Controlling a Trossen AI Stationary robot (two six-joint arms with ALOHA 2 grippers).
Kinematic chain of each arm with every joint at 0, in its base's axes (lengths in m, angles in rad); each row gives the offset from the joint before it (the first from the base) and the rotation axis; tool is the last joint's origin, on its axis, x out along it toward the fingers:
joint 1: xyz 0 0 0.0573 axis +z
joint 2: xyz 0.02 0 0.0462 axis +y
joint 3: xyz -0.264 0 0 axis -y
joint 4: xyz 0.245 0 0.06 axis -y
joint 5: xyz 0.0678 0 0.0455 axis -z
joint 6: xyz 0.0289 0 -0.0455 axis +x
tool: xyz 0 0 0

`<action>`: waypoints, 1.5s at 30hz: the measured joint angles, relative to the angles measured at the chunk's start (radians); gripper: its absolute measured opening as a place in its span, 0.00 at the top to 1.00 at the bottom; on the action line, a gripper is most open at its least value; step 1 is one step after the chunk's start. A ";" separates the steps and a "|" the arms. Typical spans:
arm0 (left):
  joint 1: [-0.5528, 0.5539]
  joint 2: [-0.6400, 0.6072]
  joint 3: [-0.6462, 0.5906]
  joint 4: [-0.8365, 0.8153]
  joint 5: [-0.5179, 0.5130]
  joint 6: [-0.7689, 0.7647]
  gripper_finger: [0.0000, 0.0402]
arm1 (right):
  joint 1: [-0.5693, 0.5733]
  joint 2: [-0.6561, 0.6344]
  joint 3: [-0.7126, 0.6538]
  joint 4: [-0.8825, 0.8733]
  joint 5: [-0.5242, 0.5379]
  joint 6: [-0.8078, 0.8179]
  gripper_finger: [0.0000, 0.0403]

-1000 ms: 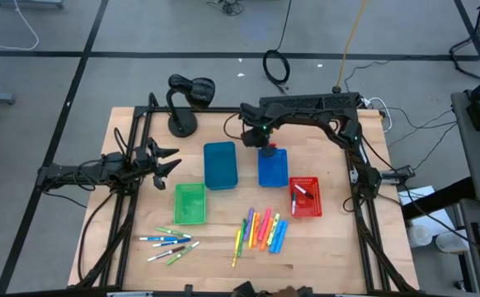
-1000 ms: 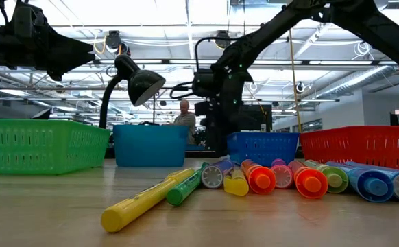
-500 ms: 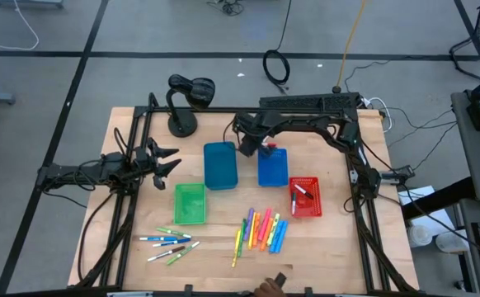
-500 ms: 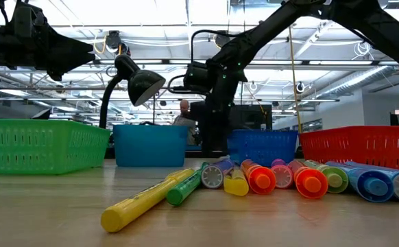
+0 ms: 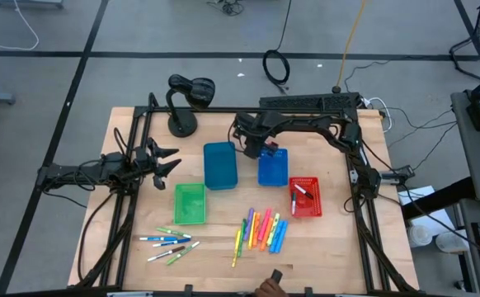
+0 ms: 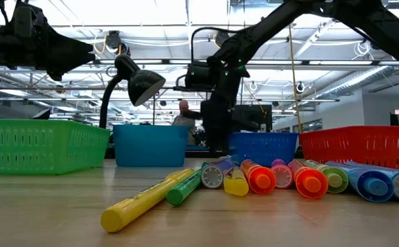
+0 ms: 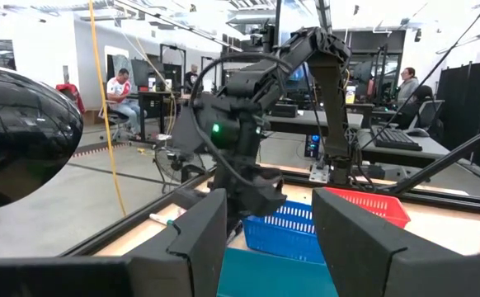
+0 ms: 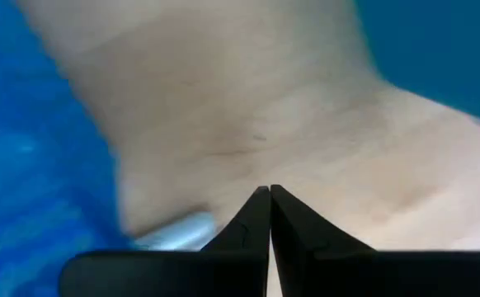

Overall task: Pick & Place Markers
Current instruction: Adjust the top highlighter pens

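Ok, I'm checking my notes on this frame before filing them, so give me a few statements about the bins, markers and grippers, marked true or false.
1. The right gripper is shut, between the two blue bins. True.
2. The red bin is empty. False: at least one marker lies in it.
3. The left gripper holds a marker. False: its fingers stand apart with nothing between them, at the table's left side.
4. The neon markers lie loose on the table, nearer the front edge than the bins. True.
5. The green bin sits right of the red bin. False: it sits to its left.
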 joint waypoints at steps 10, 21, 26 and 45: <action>0.000 0.000 0.000 0.000 0.000 0.000 0.54 | 0.023 -0.013 0.000 0.095 0.175 -0.134 1.00; 0.000 0.000 0.000 -0.001 0.000 0.000 0.54 | -0.073 0.006 -0.011 0.218 0.044 -0.210 1.00; 0.000 0.000 0.000 -0.001 0.000 0.000 0.54 | -0.072 0.008 -0.072 0.207 -0.010 -0.176 1.00; 0.000 0.000 0.000 -0.001 0.000 0.000 0.54 | -0.041 -0.001 -0.080 0.027 0.076 -0.042 1.00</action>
